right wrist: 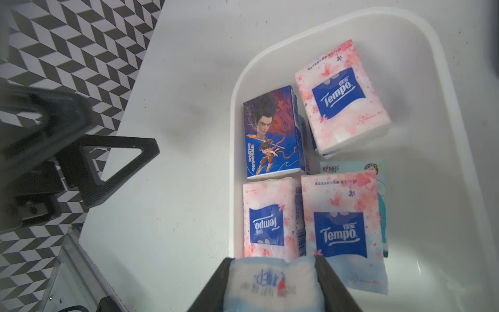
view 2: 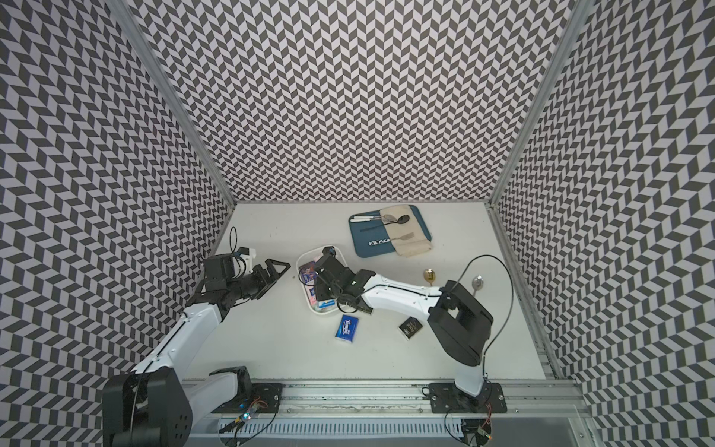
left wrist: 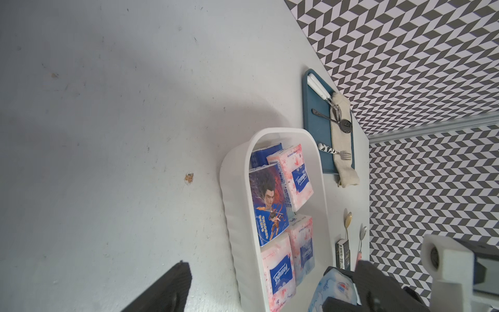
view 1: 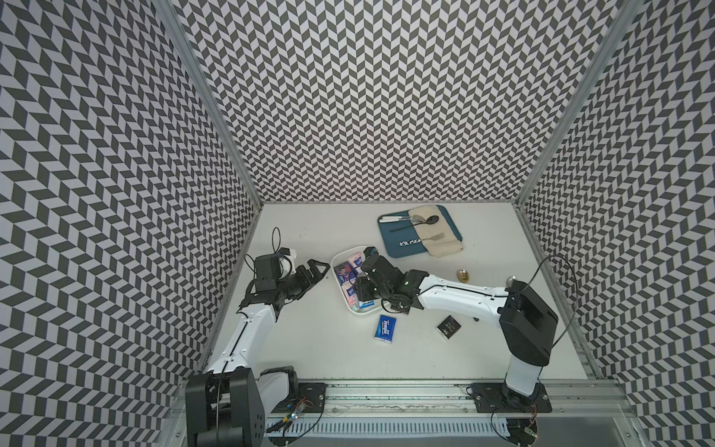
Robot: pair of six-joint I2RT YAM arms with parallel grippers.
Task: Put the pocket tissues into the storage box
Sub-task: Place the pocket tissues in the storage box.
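Right wrist view: the right end effector (right wrist: pixel 272 270) hangs over the white storage box (right wrist: pixel 421 151), its jaws opening around a pale blue packet (right wrist: pixel 270 289) of pocket tissues. Under it in the box lie three pink-white Tempo packets (right wrist: pixel 343 97), an illustrated dark blue packet (right wrist: pixel 270 132) and a teal packet (right wrist: pixel 380 173) half covered by one of the pink ones.

The step in hand looks like the drop-off: the packet is above the box's interior but not resting on anything. The next move likely calls for a short descent and a further parting of the jaws, keeping the packet inside the rim so it settles on the packets below.

The left end effector (view 1: pixel 318 271) waits just beside the box's left wall, jaws wide apart and empty.

Two packets remain on the surface (view 1: pixel 329 348): a dark blue Tempo packet (view 1: pixel 387 328) just beside the box's near end, and a black packet (view 1: pixel 449 327) to its right, near the right arm.
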